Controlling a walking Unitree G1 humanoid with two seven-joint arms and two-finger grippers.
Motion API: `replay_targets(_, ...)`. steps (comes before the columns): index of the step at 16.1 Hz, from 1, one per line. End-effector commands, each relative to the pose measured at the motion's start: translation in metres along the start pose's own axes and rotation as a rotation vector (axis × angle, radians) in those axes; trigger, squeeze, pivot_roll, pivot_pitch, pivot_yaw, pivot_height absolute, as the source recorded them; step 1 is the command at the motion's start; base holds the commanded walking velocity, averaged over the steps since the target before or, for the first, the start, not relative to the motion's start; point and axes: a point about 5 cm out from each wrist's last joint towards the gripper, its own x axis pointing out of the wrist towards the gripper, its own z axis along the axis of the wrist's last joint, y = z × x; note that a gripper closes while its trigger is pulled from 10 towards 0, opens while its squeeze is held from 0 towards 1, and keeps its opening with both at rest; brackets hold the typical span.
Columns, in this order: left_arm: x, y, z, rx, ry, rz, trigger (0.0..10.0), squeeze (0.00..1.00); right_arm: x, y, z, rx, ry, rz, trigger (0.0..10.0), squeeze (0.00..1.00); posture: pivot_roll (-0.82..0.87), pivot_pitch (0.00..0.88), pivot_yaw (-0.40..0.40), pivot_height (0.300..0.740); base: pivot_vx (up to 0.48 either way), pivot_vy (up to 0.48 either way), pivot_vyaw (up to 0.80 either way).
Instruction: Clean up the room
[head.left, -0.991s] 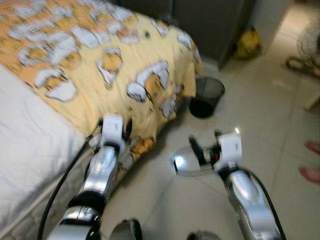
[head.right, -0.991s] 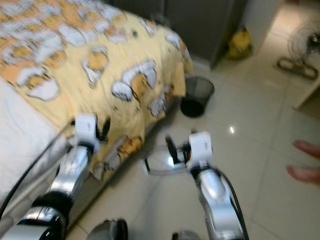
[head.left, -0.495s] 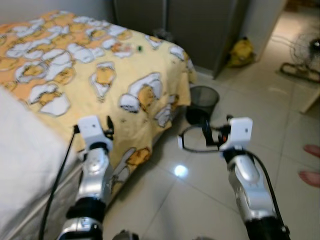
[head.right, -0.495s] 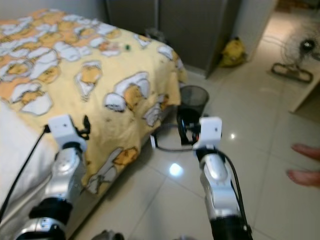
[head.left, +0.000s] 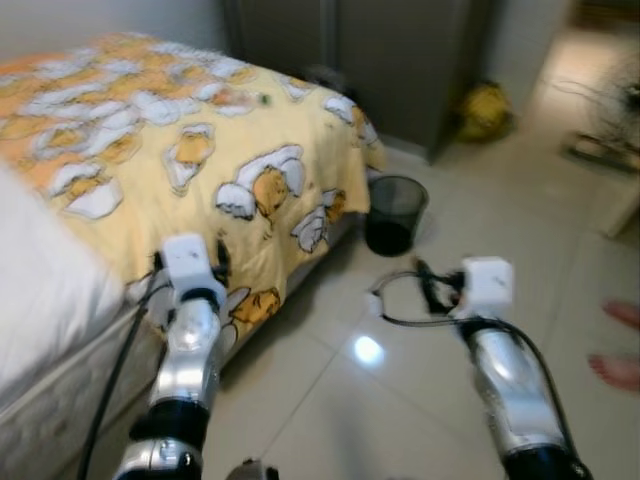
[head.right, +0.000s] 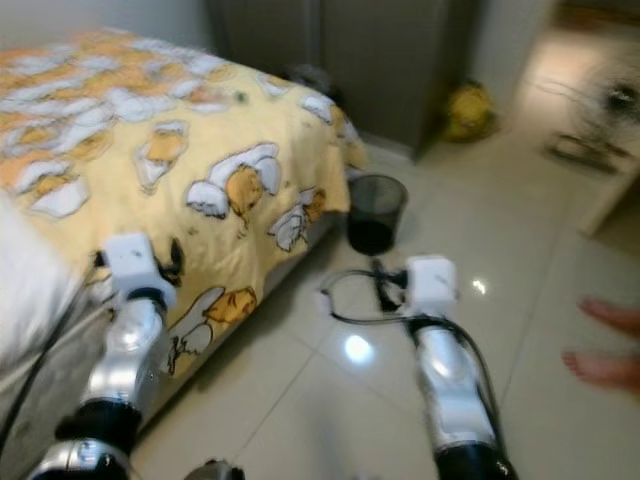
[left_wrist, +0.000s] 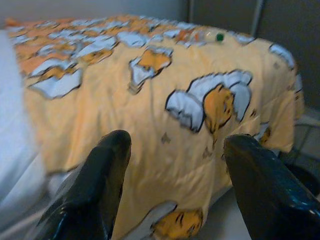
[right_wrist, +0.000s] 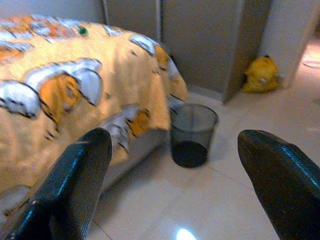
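A black mesh wastebasket (head.left: 395, 210) stands on the tiled floor at the corner of the bed (head.left: 150, 170), which has a yellow cartoon-print blanket. A small green item (left_wrist: 219, 36) lies on the blanket near its far edge. My left gripper (left_wrist: 177, 140) is open and held in front of the blanket's hanging side, with nothing between its fingers. My right gripper (right_wrist: 175, 137) is open over the floor and points toward the wastebasket (right_wrist: 192, 132), some way short of it. In the eye views the right gripper (head.left: 385, 300) has a thin dark loop beside it.
Grey wardrobe doors (head.left: 400, 50) stand behind the bed, with a yellow bag (head.left: 485, 105) on the floor beside them. A person's bare feet (head.left: 620, 345) are at the right edge. A floor fan (head.right: 590, 125) stands at the far right. Glossy tiles (head.left: 340, 400) stretch between me and the wastebasket.
The whole picture has shifted and tilted as the camera moved, so more of the room shows now. Both arms keep much the same raised pose and both grippers stay open.
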Motion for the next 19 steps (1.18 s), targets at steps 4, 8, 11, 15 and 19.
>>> replay_targets(4, 0.002, 0.001, 0.000, 0.012, 0.016, -0.016, 10.0, 0.00, 0.002, 0.006, 0.000, 0.002, -0.013, 0.027, 10.0, 0.00, -0.16, 0.000, 0.073, 0.740, 0.000, -0.434, 0.49)
replay_targets(8, 0.004, -0.017, 0.012, 0.078, -0.055, -0.149, 10.0, 0.00, 0.008, 0.018, -0.010, -0.016, 0.024, 0.077, 10.0, 0.00, -0.14, 0.000, 0.080, 0.740, 0.000, 0.000, 0.23)
replay_targets(11, 0.002, -0.018, 0.015, 0.029, -0.065, -0.187, 10.0, 0.00, 0.007, 0.018, -0.010, -0.003, 0.015, 0.075, 10.0, 0.00, -0.14, 0.000, 0.081, 0.740, 0.105, 0.000, 0.00)
replay_targets(15, -0.001, -0.026, 0.013, -0.003, -0.049, -0.196, 10.0, 0.00, 0.007, 0.019, -0.011, -0.009, 0.006, 0.081, 10.0, 0.00, -0.14, 0.000, 0.080, 0.740, 0.480, 0.000, 0.25)
replay_targets(19, 0.001, -0.035, 0.012, -0.021, -0.019, -0.210, 10.0, 0.00, 0.006, 0.013, -0.012, -0.003, 0.012, 0.061, 10.0, 0.00, -0.15, 0.000, 0.082, 0.740, 0.480, 0.000, 0.63)
